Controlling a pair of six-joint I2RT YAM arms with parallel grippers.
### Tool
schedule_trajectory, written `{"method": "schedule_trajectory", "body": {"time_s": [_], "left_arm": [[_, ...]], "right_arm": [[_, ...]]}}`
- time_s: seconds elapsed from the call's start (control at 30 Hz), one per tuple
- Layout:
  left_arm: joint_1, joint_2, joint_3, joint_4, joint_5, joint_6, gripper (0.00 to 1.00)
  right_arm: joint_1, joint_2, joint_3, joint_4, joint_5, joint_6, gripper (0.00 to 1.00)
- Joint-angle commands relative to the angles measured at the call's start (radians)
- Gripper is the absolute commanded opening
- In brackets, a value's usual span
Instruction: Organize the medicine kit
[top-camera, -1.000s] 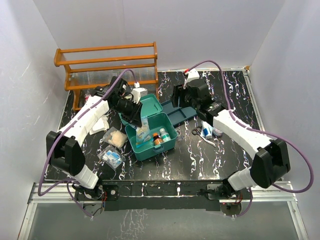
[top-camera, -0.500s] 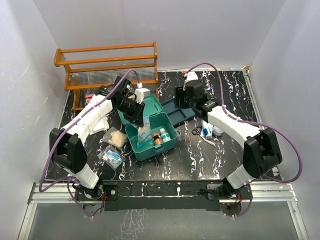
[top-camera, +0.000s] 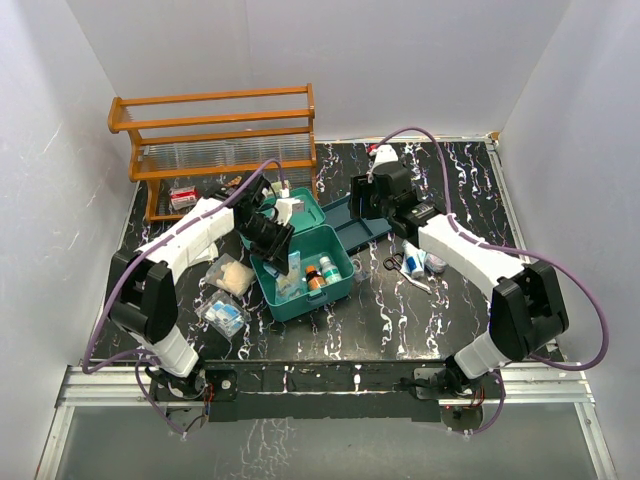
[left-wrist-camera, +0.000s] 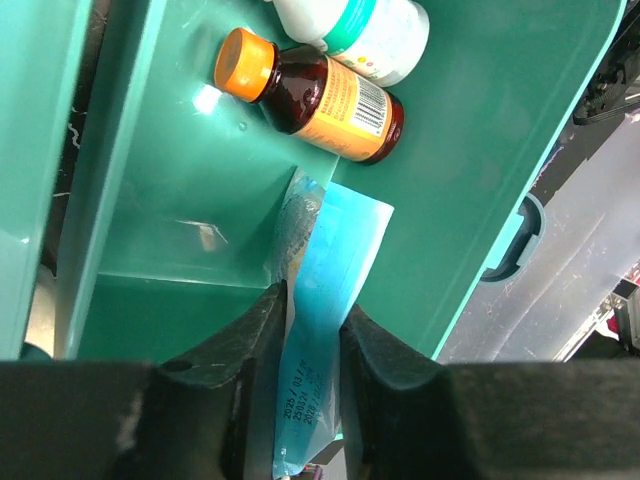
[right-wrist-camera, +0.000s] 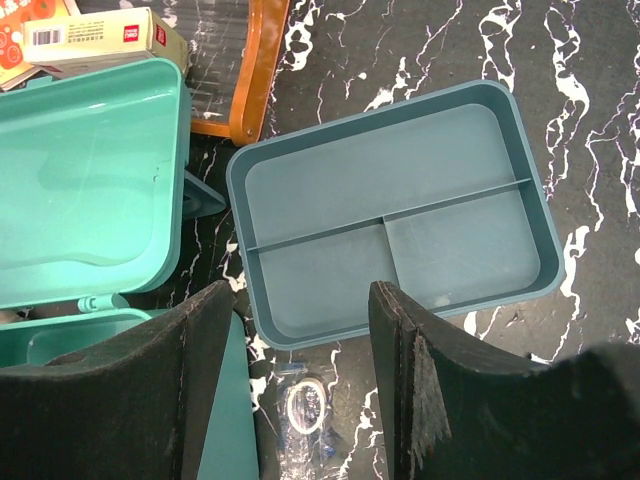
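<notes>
The teal-green medicine kit stands open mid-table, its lid leaning back. In the left wrist view its floor holds a brown bottle with an orange cap and a white bottle. My left gripper is shut on a light blue sachet, held inside the kit's left part. My right gripper is open and empty, hovering over the near edge of the dark blue-teal three-compartment tray, which is empty.
A wooden slatted rack stands at the back left with boxes under it. Packets and a bagged item lie left of the kit. Scissors, tubes and bottles lie right of it. A bagged tape roll lies below the tray.
My left gripper has lowered the blue sachet into the kit. My right gripper has shifted slightly over the blue tray.
</notes>
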Motion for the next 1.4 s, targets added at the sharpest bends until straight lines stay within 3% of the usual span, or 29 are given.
{"method": "schedule_trajectory", "body": {"time_s": [0.0, 0.3, 0.43, 0.83, 1.2, 1.37], "left_arm": [[-0.019, -0.007, 0.003, -0.024, -0.007, -0.015, 0.27], [-0.021, -0.012, 0.082, -0.081, -0.138, -0.039, 0.54], [-0.021, -0.03, 0.109, -0.093, -0.169, -0.038, 0.59], [-0.028, -0.054, 0.103, -0.062, -0.26, -0.058, 0.54], [-0.104, -0.124, 0.052, 0.047, -0.386, -0.106, 0.56], [-0.14, -0.141, -0.026, 0.117, -0.446, -0.139, 0.44]], "right_arm": [[-0.003, -0.058, -0.015, 0.053, -0.015, 0.003, 0.55], [-0.003, -0.073, -0.03, 0.063, -0.03, 0.011, 0.55], [-0.003, -0.079, -0.036, 0.069, -0.038, 0.017, 0.55], [-0.003, -0.102, -0.061, 0.07, -0.042, 0.024, 0.55], [-0.004, -0.106, -0.071, 0.071, -0.046, 0.033, 0.56], [-0.003, -0.114, -0.078, 0.071, -0.044, 0.036, 0.56]]}}
